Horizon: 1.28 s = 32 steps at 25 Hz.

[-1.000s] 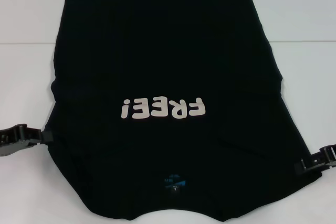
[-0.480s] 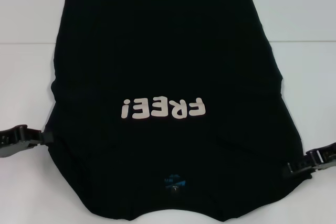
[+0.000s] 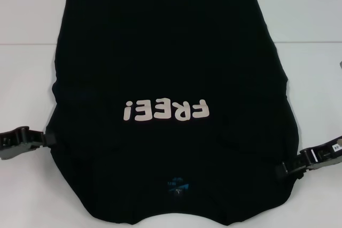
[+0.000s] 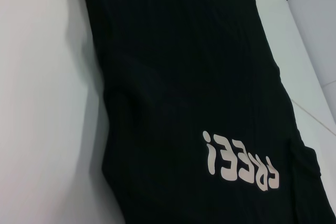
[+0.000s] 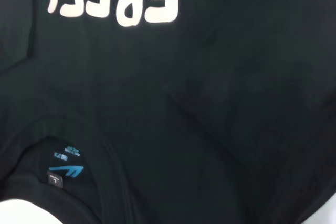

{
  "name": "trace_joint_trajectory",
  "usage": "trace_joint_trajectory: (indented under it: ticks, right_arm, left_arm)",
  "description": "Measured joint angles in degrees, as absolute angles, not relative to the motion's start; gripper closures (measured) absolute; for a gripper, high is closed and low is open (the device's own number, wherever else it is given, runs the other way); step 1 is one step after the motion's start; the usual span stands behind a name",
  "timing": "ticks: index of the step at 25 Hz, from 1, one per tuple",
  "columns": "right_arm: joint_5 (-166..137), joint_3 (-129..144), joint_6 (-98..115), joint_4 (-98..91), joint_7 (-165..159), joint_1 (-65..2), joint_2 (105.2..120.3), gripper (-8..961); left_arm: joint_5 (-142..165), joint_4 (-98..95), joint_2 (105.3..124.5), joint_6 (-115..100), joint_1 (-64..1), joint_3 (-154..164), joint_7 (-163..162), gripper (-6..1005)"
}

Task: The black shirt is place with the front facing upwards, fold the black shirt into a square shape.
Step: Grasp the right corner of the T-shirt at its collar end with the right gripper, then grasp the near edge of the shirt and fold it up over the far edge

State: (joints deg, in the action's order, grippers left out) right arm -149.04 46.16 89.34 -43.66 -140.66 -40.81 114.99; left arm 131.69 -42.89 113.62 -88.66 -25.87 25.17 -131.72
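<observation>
Black shirt (image 3: 165, 68): it lies flat on the white worktop (image 3: 304, 14), front up, with the pale "FREE!" lettering (image 3: 164, 110) on the chest and the small blue neck label (image 3: 177, 184) at the side near the robot.
Folding state: both side edges look turned inward already; the hem end, far from the robot, is not folded.
Left gripper (image 3: 47, 138): low on the worktop, touching the shirt's left edge beside the chest; it is clenched.
Right gripper (image 3: 283, 168): at the right edge near the shoulder, over the cloth border; its state I cannot tell.
Step in hand: probably taking both side edges for the next fold.
Advice: pinch all layers together, lift both sides at equal height, and move them evenly, so the cloth does not wrinkle or slide.
</observation>
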Motion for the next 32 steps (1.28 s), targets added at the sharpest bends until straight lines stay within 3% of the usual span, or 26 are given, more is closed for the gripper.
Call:
trace_joint_trajectory:
  ticks: [8,13,16,21,32]
  right_arm:
    - [-147.5,45.4,89.5,-43.6,-140.6,-40.1,114.2,272]
    - [-147.5,45.6,89.4,-43.5,-140.6,-40.1,114.17,499]
    - [-147.5,45.7,89.5,-43.5,-140.6,-40.1,114.17,746]
    - [-147.5,45.5,89.7,-43.4,-140.4,-39.8,114.12,875]
    - [-148.0,45.0,96.8,-43.9,-137.7,-38.0,113.29,873]
  left_arm:
    - [131.8,-42.9,113.65,-88.8,-26.0,25.3,-131.7,1000]
    - [131.7,-42.9,113.65,-89.0,-25.9,25.4,-131.8,1000]
    - [131.8,-42.9,113.65,-89.1,-25.8,25.4,-131.7,1000]
    - [132.0,-42.9,113.62,-90.7,-25.7,25.7,-130.9,1000]
    - [135.1,-44.9,113.03,-98.7,-23.1,26.1,-130.4,999]
